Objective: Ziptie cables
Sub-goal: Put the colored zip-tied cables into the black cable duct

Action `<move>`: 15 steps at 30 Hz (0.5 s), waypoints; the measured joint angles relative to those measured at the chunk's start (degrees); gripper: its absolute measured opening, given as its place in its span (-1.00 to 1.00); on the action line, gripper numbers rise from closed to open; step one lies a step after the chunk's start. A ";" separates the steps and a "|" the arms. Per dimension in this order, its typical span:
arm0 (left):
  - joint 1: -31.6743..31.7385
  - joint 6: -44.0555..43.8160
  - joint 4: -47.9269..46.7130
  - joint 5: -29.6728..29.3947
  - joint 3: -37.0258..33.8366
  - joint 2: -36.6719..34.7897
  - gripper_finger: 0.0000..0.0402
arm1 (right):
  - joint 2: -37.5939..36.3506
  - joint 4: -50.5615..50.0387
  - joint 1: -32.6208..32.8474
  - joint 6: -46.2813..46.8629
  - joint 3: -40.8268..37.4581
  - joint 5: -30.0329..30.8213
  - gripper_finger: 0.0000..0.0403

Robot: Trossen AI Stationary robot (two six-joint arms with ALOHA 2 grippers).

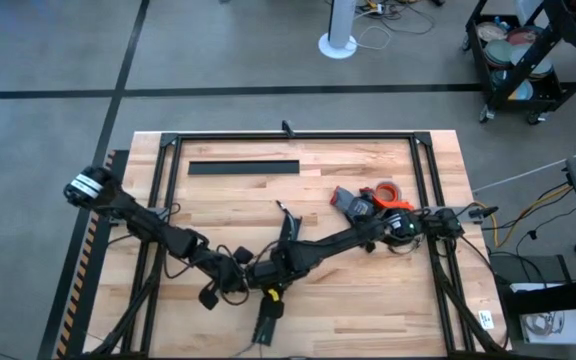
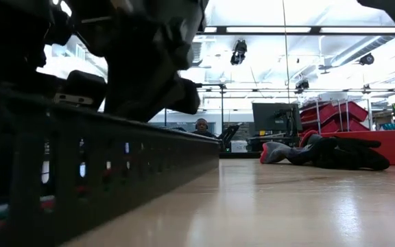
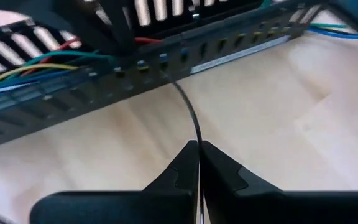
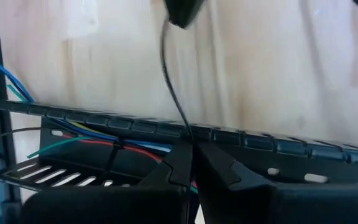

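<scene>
Both arms meet over the table's near middle. A black comb-toothed duct (image 3: 73,93) lies there with red, green, yellow and blue cables (image 4: 73,144) inside it. A thin dark ziptie (image 3: 191,112) curves from my left gripper (image 3: 197,149) to the duct's wall. In the right wrist view the ziptie (image 4: 169,87) runs from my right gripper (image 4: 188,149), at the duct's rim, out over the wood to a dark tip (image 4: 185,12). Both grippers are shut on the strip. In the high view the arms (image 1: 268,265) hide the duct's middle and the ziptie. My left gripper pinches the ziptie's end (image 3: 197,138) between its two fingers. The fingers come in low over the table, facing the duct's side. The strip bows up from them, clear of the wood, to the duct's wall (image 3: 166,71). My right gripper pinches the ziptie (image 4: 185,134) between its two fingers, right at the duct's rim (image 4: 229,134). It reaches across the duct from the opposite side. Beyond the fingers the strip arcs over the table, clear of it.
A long black strip (image 1: 243,167) lies at the far left of the table. An orange tape roll (image 1: 388,192) and grey-red work gloves sit at the right. Black frame rails (image 1: 288,135) border the wood. A person (image 2: 202,125) sits far off in the room.
</scene>
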 joint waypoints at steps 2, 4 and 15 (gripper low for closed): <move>1.05 0.53 -2.65 -0.48 -0.05 -1.60 -1.00 | 0.00 0.82 -0.83 -0.94 0.00 0.51 -1.00; 2.39 1.93 -5.83 -0.53 -0.07 -3.64 -1.00 | 0.00 1.41 -1.83 -1.99 0.00 0.71 -1.00; 15.46 9.62 -10.82 3.57 -5.65 -14.63 -1.00 | -0.04 2.03 -8.08 -9.98 0.00 1.53 -0.89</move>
